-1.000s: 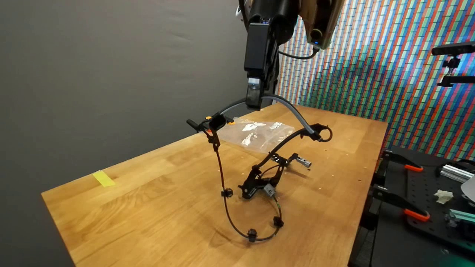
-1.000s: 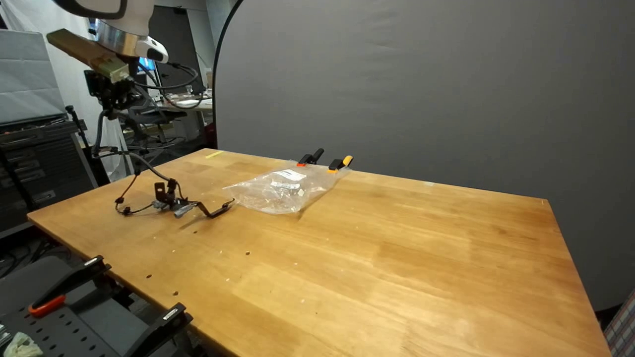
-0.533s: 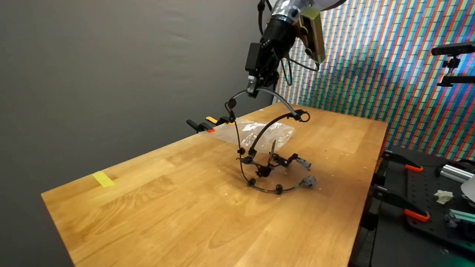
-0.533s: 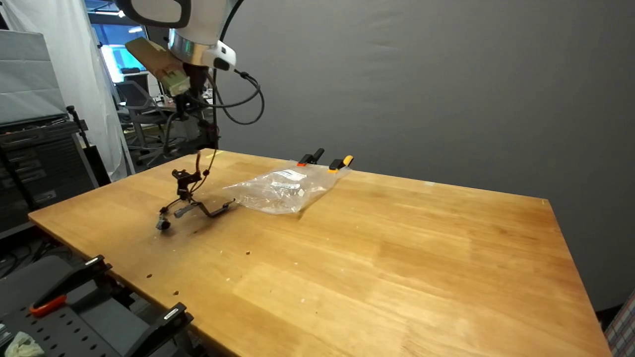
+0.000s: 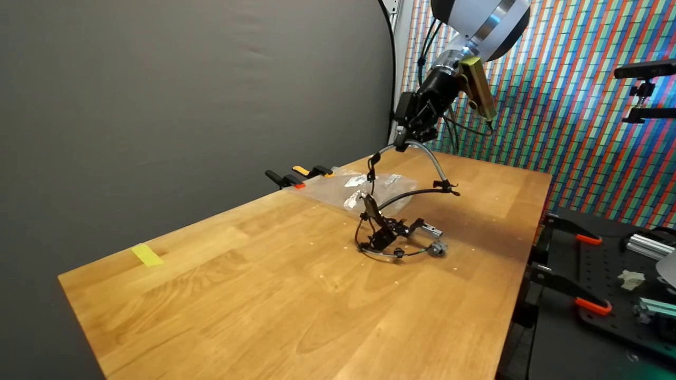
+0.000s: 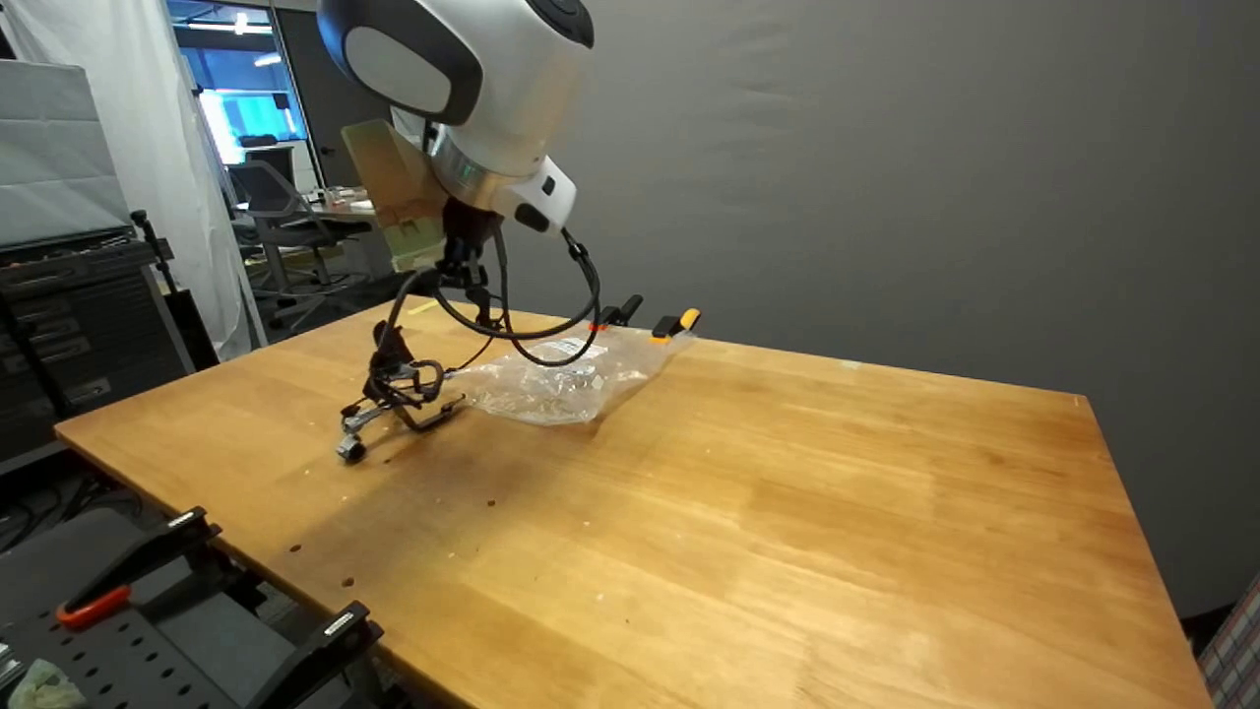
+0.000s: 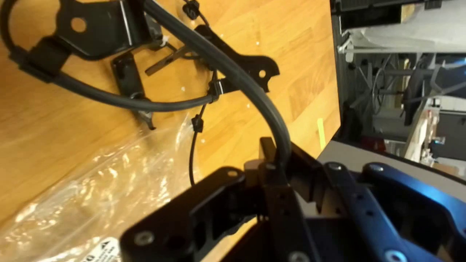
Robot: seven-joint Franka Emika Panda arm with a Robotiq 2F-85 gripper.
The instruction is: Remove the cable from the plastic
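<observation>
The long dark cable with a thick grey-black sleeve (image 7: 250,88) is outside the clear plastic bag with white labels (image 5: 338,196), arching over the pale wooden table (image 5: 237,301) with its thin lower loop close to the wood, though contact there cannot be told; the black two-fingered gripper (image 5: 403,142) is clenched on the sleeve near the top of the arch, and in the wrist view the sleeve comes down from eleven o'clock into that grasp; small black clips (image 5: 398,253) dot the thin part, and an angular black bracket (image 5: 381,240) sits low, beside the loop; in an exterior view a grey blocky connector (image 5: 437,248) is at four o'clock from the bracket and a slim silver-grey connector (image 5: 432,230) at three.

In that view the bag lies on the table at ten o'clock from the bracket; in the wrist view it is at eight; a black clamp with a red-orange pad (image 5: 285,180) and a black clamp with a yellow handle (image 5: 318,171) stand at the bag's edge, between nine and ten o'clock; a strip of yellow tape (image 5: 147,254) lies near nine, well apart from the cable; the white-and-black robot arm (image 5: 486,26) slants up from the gripper toward one o'clock, a mustard-coloured box (image 5: 478,87) at its wrist; past the table's edge, at three o'clock, is a black perforated board (image 5: 602,269).
</observation>
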